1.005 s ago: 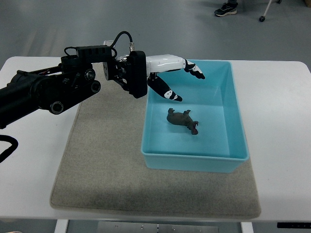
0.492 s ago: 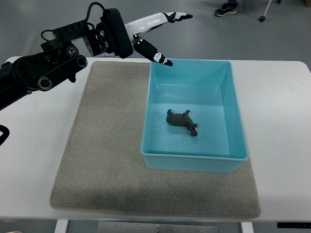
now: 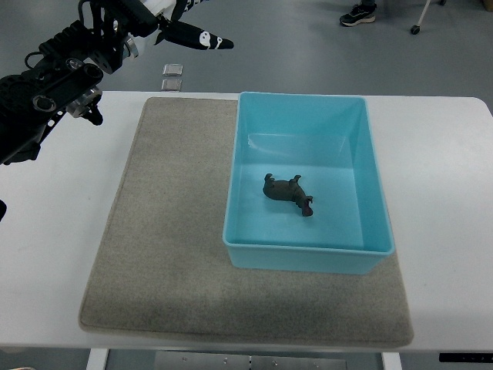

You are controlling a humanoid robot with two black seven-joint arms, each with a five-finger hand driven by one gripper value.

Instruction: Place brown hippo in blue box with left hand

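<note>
the brown hippo [image 3: 290, 193] lies inside the blue box [image 3: 371, 166], near the middle of its floor, apart from all four walls. by the look of things, the placing step is complete and the step in hand is clearing the arm.

the left hand [image 3: 179, 17] is at the top left of the view, beyond the far edge of the table [image 3: 447, 200] and well apart from the box. its fingers [image 3: 202, 38] are extended and spread, and they hold nothing. the right arm is not in view.

to finish the retreat well, the arm should travel up and toward the left edge, with the extended fingers kept away from the box's far-left corner, so that the box is not nudged on the grey mat [image 3: 166, 254].

open room: the mat to the left of the box is bare, as is the white table surface around it. the box stands on the right part of the mat, its right wall near the mat's right edge.
</note>
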